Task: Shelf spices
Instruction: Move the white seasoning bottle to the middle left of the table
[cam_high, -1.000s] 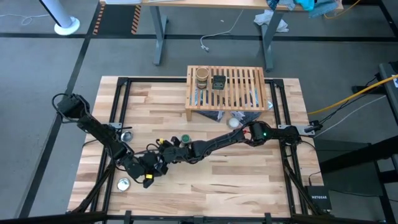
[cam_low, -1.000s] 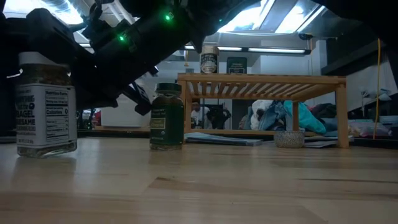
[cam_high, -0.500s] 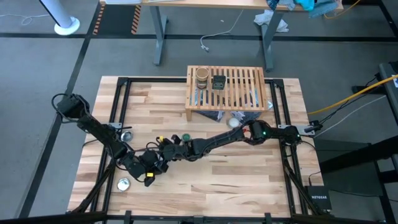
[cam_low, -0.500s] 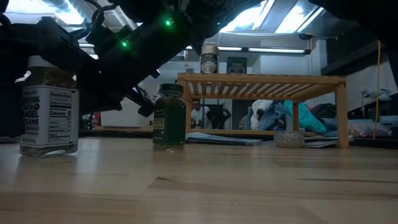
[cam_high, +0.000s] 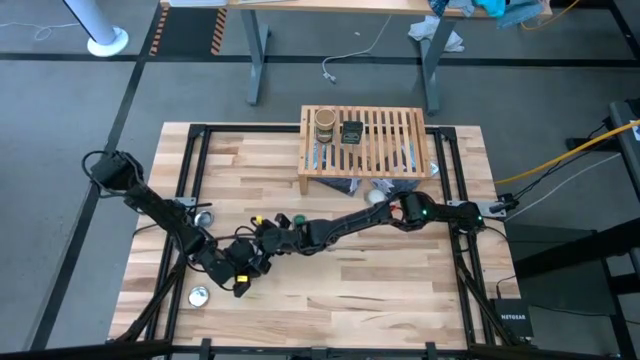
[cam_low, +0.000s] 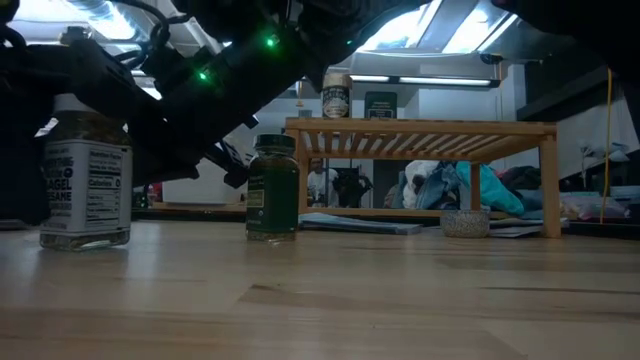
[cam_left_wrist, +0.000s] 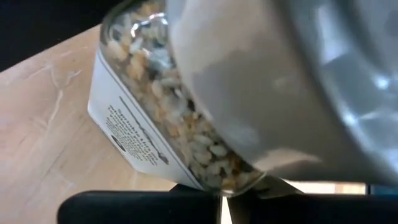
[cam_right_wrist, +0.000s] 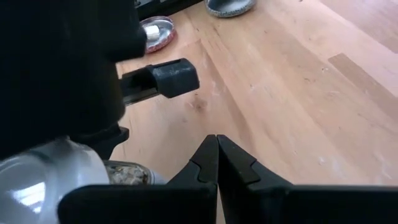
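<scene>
The clear white-capped jar (cam_low: 85, 170) stands upright on the table at the near left. In the high view the two arms hide it. My left gripper (cam_left_wrist: 221, 198) is shut, its tips at the jar (cam_left_wrist: 155, 118). My right gripper (cam_right_wrist: 216, 149), also shut, reaches in from the table's right beside the same jar (cam_right_wrist: 56, 174). The green-lidded jar (cam_low: 272, 187) stands on its base just to the right (cam_high: 283, 220). The shelf (cam_high: 365, 140) stands at the far edge and bears the tan-brown jar (cam_high: 324, 125) and the dark tin (cam_high: 352, 131). My left gripper has its shut fingertips against the white-capped jar's glass side just below the cap (cam_left_wrist: 239, 180), slanting down from the table's left. The jar stands upright with its base on the table. I cannot tell whether my right gripper touches the jar or only lies beside it.
Flat silver round pieces lie on the table at the left (cam_high: 204, 217), near the front left (cam_high: 198, 295) and under the shelf's front (cam_high: 377, 195). The two arms meet closely around the white-capped jar. Bare wood stretches across the near right half of the table (cam_high: 400, 280).
The white-capped jar has slid a little toward the table's right, staying upright on its base. The green-lidded jar has shifted slightly the same way and turned about, its label now facing more to the left. Both grippers stay shut.
</scene>
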